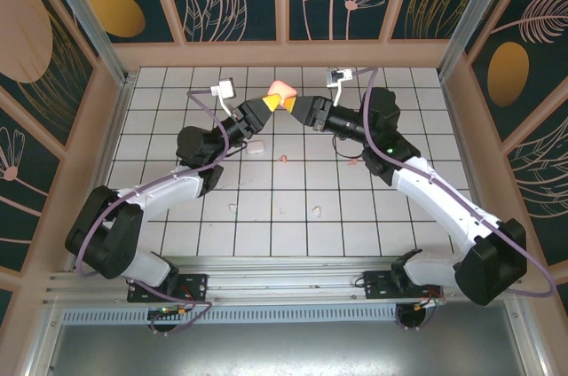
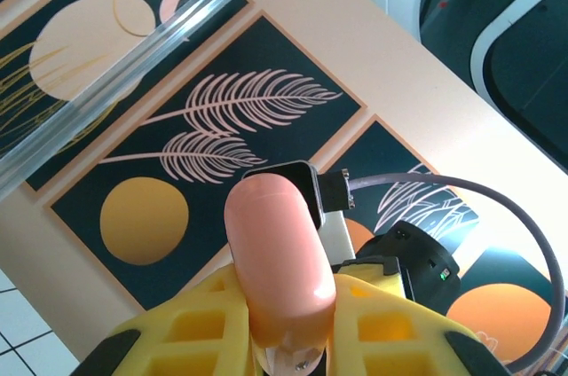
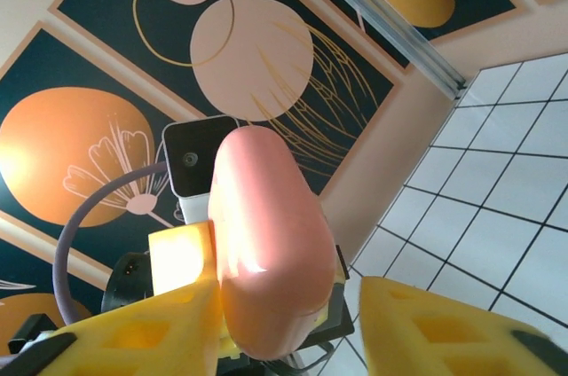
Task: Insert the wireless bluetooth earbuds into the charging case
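Observation:
A salmon-pink charging case (image 1: 282, 90) hangs in the air above the far middle of the tiled floor, where both grippers meet. My left gripper (image 1: 275, 101) is shut on it; in the left wrist view the case (image 2: 280, 243) stands pinched between both yellow fingers (image 2: 191, 327). My right gripper (image 1: 295, 105) straddles the same case (image 3: 266, 261): its left finger (image 3: 169, 323) touches the case, while its right finger (image 3: 444, 327) stands apart from it. Two pink earbuds (image 1: 283, 159) (image 1: 353, 161) and two white earbuds (image 1: 232, 208) (image 1: 315, 210) lie loose on the tiles.
A small white case-like object (image 1: 257, 148) lies on the tiles beside the left forearm. Peach frame walls (image 1: 284, 54) with dark patterned panels close the floor in at the back and on both sides.

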Available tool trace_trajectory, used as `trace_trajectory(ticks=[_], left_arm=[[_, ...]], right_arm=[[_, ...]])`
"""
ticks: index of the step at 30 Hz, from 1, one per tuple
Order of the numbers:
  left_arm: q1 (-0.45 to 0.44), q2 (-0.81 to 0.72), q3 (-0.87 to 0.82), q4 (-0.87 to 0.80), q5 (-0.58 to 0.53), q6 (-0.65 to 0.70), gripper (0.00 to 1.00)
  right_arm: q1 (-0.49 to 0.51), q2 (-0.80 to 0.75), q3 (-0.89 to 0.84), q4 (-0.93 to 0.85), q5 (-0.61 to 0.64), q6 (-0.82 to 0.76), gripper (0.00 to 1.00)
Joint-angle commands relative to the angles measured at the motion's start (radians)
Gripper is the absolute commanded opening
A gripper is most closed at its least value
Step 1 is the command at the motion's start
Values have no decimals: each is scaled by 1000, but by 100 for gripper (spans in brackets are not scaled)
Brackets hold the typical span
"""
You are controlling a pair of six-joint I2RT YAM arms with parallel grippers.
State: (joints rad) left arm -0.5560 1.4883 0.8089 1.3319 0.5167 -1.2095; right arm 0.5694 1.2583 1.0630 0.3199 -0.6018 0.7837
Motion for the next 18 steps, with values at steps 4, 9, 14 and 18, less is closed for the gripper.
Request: trace_trajectory(ticks=[4, 9, 14, 18], left_arm=[[-2, -15, 11, 52, 55, -16, 0], [0, -59, -33, 18, 57, 31, 10], [9, -180, -15, -292, 79, 265, 38], [9, -321, 104, -809, 9, 625, 50]], right_arm=[[2, 21, 35, 92, -17, -12, 32], [0, 6, 6, 154, -49, -66, 26], [-4, -18, 68, -56, -55, -279, 18], [-14, -15, 172, -292, -79, -462, 15]])
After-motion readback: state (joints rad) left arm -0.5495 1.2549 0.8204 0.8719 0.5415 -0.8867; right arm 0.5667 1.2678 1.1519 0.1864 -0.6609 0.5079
